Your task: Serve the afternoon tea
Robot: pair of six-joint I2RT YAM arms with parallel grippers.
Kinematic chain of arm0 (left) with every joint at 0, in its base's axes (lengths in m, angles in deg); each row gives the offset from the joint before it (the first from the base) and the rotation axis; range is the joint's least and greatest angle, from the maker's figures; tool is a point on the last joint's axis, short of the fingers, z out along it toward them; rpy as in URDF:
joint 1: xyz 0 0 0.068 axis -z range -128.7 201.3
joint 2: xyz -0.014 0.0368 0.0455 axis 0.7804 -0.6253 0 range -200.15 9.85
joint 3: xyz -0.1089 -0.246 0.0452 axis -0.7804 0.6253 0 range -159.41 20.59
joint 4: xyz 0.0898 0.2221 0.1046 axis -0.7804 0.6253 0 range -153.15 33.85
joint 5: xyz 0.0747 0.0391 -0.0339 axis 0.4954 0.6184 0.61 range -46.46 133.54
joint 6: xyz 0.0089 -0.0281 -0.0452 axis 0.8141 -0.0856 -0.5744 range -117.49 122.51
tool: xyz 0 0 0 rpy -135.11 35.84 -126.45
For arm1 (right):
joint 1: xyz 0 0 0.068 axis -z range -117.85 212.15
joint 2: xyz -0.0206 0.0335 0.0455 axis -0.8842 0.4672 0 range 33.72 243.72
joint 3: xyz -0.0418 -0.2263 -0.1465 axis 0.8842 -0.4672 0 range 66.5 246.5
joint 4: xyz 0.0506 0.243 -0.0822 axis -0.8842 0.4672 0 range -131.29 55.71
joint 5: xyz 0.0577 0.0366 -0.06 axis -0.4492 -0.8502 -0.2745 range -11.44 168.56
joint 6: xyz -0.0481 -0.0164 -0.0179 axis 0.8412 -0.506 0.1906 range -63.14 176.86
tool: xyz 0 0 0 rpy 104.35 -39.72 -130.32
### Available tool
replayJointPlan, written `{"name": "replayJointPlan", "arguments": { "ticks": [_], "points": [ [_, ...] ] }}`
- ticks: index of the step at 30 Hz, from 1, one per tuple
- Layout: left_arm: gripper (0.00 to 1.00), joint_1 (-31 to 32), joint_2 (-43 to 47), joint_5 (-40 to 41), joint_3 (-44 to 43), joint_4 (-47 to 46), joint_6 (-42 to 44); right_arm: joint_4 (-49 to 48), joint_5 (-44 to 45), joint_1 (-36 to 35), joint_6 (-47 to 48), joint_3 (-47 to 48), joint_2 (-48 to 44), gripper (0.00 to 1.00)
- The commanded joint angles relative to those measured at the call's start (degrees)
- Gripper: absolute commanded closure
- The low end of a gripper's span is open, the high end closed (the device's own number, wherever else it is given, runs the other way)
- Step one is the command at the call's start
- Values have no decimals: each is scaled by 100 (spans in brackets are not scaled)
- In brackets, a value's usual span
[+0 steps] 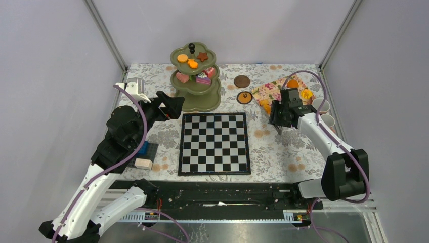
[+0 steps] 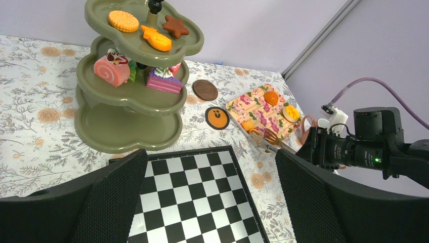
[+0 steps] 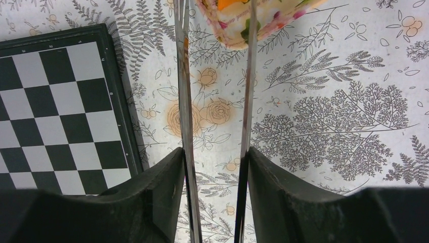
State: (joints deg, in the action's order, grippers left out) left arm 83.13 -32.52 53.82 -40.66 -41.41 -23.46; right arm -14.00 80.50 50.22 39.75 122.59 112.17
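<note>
Right wrist view: my right gripper is clenched on a pair of metal tongs. Their two arms run out over the bare tablecloth toward the near corner of the floral tray, and their tips are out of frame. The chessboard lies to the left, with a strip of free cloth between its right edge and the tongs.

My left gripper is released, jaws wide, by the chessboard's far left corner, in front of the three-tier stand. The stand sits at the tabletop's far edge, left of middle. It holds three pastries on its top tier and three that I can make out on the middle tier.

The tray, toward the far right corner, carries three more. Two round coasters lie between stand and tray. Two cups stand by the right edge. Two blocks lie near the left edge.
</note>
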Motion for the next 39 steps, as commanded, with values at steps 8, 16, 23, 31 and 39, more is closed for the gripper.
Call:
{"name": "replayJointPlan", "arguments": {
  "ticks": [8,16,23,31,39],
  "points": [
    [1,15,51,-58,19,-205,-4,-306,425,82,-20,176,286,51],
    [1,16,36,-53,7,-198,21,-392,72,181,-117,123,46,49],
    [1,15,-57,-103,24,-240,2,-350,-264,190,-188,297,-248,46],
    [1,14,-56,-89,16,-257,21,-310,110,208,-91,405,-263,47],
    [1,15,-53,-113,11,-251,5,-344,12,225,18,498,174,49]
  ]
}}
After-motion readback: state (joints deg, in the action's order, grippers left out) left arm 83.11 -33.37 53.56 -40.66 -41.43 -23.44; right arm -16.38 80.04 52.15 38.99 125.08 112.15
